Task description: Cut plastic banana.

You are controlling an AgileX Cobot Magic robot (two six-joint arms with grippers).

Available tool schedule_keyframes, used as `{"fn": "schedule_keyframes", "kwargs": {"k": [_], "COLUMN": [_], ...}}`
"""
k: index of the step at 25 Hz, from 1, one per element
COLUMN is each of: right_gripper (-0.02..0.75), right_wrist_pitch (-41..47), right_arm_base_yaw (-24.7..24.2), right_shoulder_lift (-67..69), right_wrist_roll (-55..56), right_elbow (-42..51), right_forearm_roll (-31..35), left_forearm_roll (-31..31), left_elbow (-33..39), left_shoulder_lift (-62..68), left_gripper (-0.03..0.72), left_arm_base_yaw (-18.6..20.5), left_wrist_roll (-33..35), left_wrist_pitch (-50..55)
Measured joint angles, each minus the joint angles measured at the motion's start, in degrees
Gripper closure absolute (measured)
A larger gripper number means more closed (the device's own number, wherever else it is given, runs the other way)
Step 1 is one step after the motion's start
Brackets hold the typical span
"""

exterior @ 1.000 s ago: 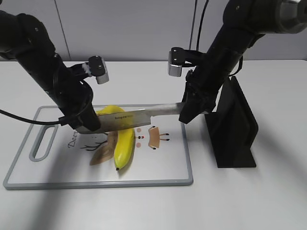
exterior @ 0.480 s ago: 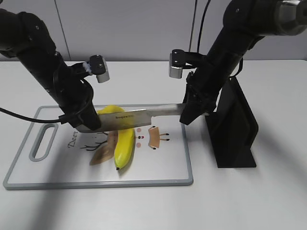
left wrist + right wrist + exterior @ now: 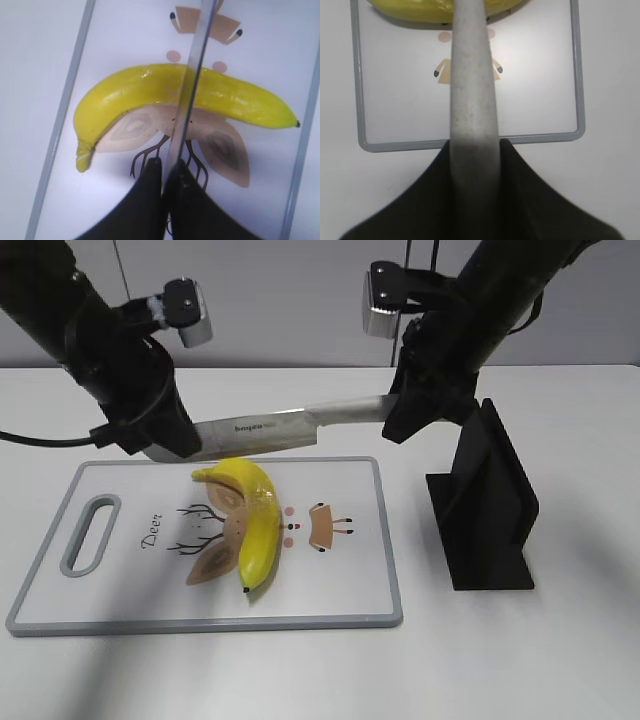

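The plastic banana (image 3: 256, 525) lies curved on the white cutting board (image 3: 130, 585), stem end toward the back. A long steel knife (image 3: 262, 428) is held level above the board's back edge, clear of the banana. My left gripper (image 3: 168, 445) is shut on the blade's tip end. My right gripper (image 3: 402, 418) is shut on the knife handle (image 3: 472, 90). In the left wrist view the blade (image 3: 192, 75) crosses over the banana (image 3: 135, 87) above my left gripper (image 3: 167, 167) and hides its middle. The right wrist view shows my right gripper (image 3: 475, 150) and the banana (image 3: 410, 10) at the top edge.
A black knife block (image 3: 490, 505) stands on the table right of the board. The board has a grey rim, a handle slot (image 3: 88, 535) at the left and a printed deer drawing. The board (image 3: 100, 200) fills the left wrist view and shows in the right wrist view (image 3: 540, 100).
Both arms have risen, lifting the knife from the banana's level to well above it. The banana lies where it was on the board.
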Motion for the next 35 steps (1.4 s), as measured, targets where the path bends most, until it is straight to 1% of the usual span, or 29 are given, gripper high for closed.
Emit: {"fn": "schedule_keyframes", "kwargs": {"k": [7,16,20,23,25,26,31,33,35], "right_gripper": [0.565,0.566,0.566,0.566,0.571,0.572,0.573,0.573,0.573], "right_wrist_pitch": [3.56,4.28,4.34,4.34,4.34,4.28,3.21,3.09,3.03], "right_arm_base_yaw": [0.06,0.18,0.18,0.18,0.18,0.12,0.02,0.02,0.00], "right_shoulder_lift": [-7.05,-12.76,-12.77,-12.77,-12.77,-12.77,-12.77,-12.77,-12.77], "right_wrist_roll": [0.30,0.30,0.30,0.30,0.42,0.53,1.48,1.60,1.73], "right_elbow": [0.00,0.00,0.00,0.00,0.00,0.01,0.07,0.07,0.07], "right_forearm_roll": [0.59,1.28,1.69,1.55,0.60,0.38,-0.58,-0.72,-0.79], "left_forearm_roll": [0.17,-0.07,0.09,0.09,0.09,0.09,0.09,0.09,0.09], "left_elbow": [0.00,0.00,0.00,0.00,0.00,0.00,0.00,0.00,0.00], "left_shoulder_lift": [-8.73,-16.82,-17.23,-17.23,-17.23,-17.25,-17.43,-17.43,-17.43], "left_gripper": [0.676,0.678,0.662,0.636,0.590,0.547,0.229,0.148,0.111], "left_arm_base_yaw": [0.00,-0.11,-0.11,-0.11,-0.11,-0.11,-0.11,-0.11,-0.11], "left_wrist_roll": [-0.31,-0.38,-0.67,-0.97,-1.09,-1.16,-1.27,-1.27,-1.27], "left_wrist_pitch": [4.06,4.81,4.81,4.28,3.68,3.58,3.43,2.96,2.16]}}
